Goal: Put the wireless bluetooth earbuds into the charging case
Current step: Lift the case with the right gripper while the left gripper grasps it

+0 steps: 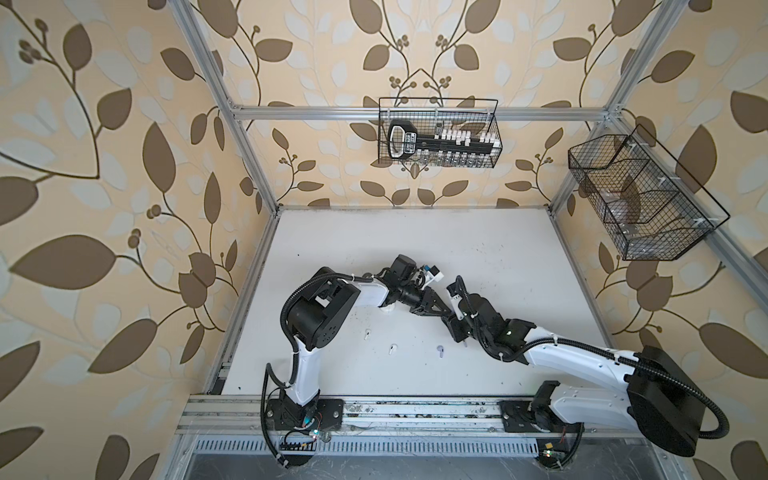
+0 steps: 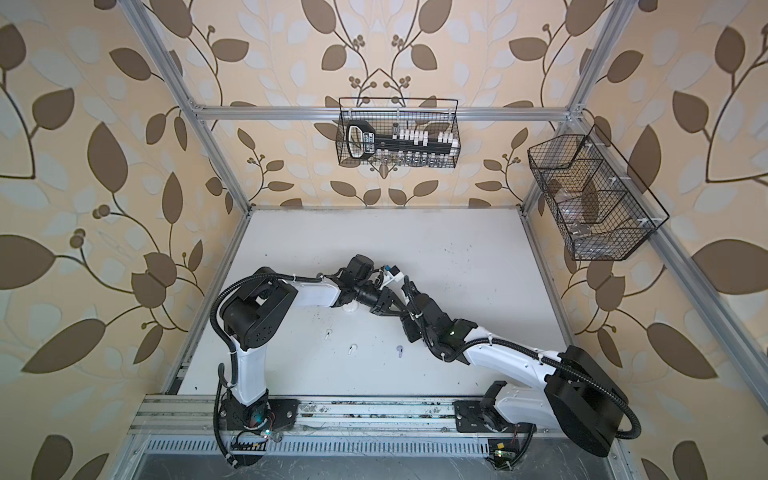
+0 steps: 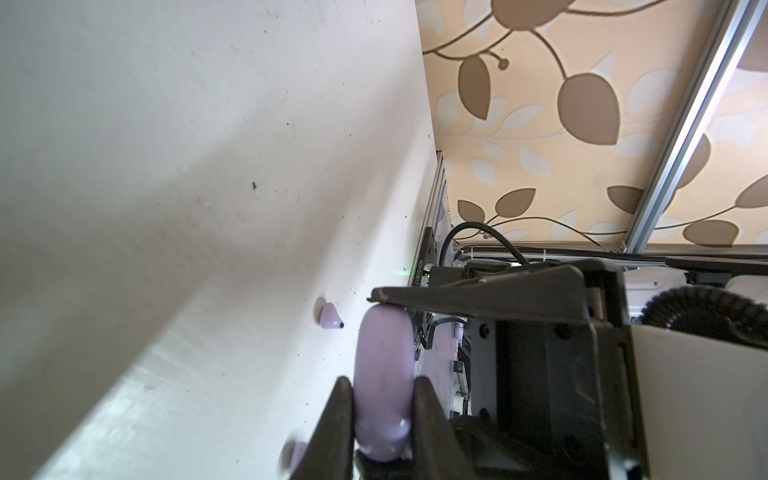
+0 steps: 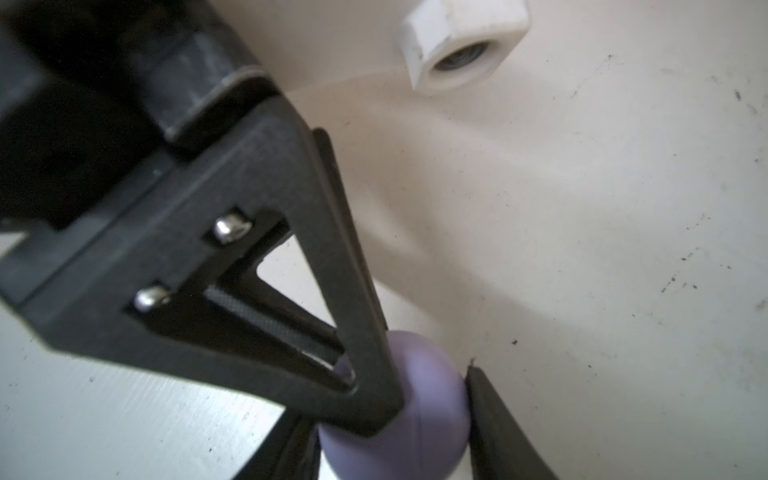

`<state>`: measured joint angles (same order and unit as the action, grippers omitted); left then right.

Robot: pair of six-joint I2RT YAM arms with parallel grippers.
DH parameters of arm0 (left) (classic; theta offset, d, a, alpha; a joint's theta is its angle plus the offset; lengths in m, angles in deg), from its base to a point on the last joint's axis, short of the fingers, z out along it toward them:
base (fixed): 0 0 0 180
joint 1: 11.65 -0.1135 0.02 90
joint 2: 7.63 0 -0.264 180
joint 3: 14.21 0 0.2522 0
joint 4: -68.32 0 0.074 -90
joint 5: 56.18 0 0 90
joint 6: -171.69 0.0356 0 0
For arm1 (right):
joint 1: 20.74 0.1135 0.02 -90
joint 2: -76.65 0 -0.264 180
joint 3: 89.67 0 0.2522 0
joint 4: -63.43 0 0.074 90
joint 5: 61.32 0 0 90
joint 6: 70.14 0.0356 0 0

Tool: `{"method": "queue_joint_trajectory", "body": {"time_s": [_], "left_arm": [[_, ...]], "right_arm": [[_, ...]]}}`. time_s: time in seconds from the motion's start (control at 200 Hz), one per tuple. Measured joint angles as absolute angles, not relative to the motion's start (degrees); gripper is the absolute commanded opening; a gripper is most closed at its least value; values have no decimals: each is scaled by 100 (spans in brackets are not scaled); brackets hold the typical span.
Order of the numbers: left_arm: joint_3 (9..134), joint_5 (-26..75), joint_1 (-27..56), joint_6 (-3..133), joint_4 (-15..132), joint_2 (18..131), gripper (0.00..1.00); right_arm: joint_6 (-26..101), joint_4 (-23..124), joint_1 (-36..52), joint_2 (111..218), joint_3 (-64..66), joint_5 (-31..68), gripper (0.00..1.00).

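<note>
Gripping the lavender case [image 3: 384,345] are left pincer [image 3: 382,382] and right pincer [image 4: 415,409].

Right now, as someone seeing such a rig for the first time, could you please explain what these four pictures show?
You see two white-and-black robot arms fixed at the front edge of a white table. Two pictures look down from one overhead camera pair; the two close-ups come from a camera on each arm's wrist. The left gripper is shut on a round pale lavender plastic case, and the right gripper pinches the same case from another side. Loose on the table lie two tiny white stemmed plastic earbuds and two tiny lavender stemmed earbuds. A white round object shows partly beneath the left arm.
</note>
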<state>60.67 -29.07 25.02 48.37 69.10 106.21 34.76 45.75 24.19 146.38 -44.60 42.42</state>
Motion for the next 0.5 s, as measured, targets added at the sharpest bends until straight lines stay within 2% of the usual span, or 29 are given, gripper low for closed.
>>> {"method": "queue_joint_trajectory", "body": {"time_s": [0.13,0.19,0.27,0.5], "left_arm": [[6087,-2872,2513,5014,6805,10610,2],[6087,-2866,2522,5084,6753,10586,2],[6087,-2859,2550,5172,6696,10551,0],[6004,-2702,2629,5340,6797,10287,0]], "right_arm": [[3473,4551,2421,14636,-4460,4240,62],[3502,4547,2417,14623,-4460,4262,71],[3482,4494,2414,14522,-4465,4284,78],[3740,4282,2425,13545,-4692,4262,85]]}}
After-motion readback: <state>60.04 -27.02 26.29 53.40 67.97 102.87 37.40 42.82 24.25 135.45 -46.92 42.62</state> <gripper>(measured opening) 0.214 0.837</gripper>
